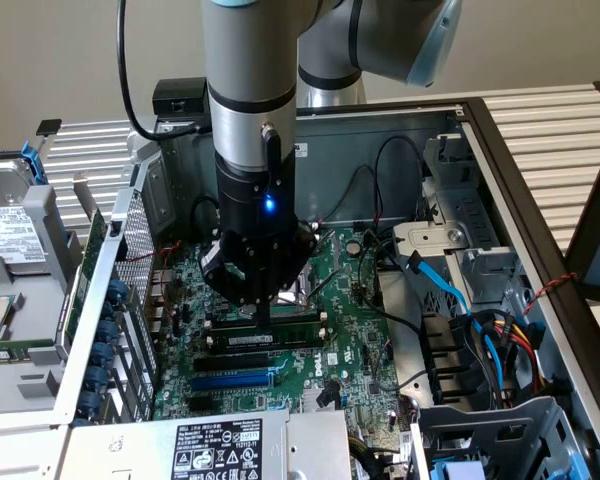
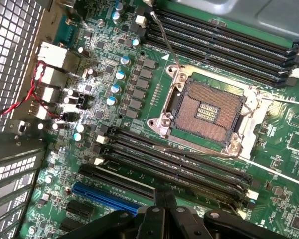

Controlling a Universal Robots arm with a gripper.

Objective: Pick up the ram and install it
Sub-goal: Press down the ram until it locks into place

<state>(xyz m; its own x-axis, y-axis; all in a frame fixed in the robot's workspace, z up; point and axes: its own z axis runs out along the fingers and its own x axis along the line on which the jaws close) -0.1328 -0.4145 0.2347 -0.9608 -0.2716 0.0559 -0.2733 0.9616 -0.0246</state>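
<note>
One ram (image 1: 270, 340) stick lies seated in a slot on the motherboard (image 1: 345, 345), directly beneath my fingers (image 1: 265, 312), which are pressed together and touching its top edge.

Dim, soft overhead light; glare on the capacitors (image 2: 118, 75).

Count: one ram (image 1: 270, 327) stick seated in my board; one motherboard (image 2: 139, 94); one bare CPU socket (image 2: 208, 112); one blue expansion slot (image 2: 107, 197); one hand (image 1: 263, 300).
</note>
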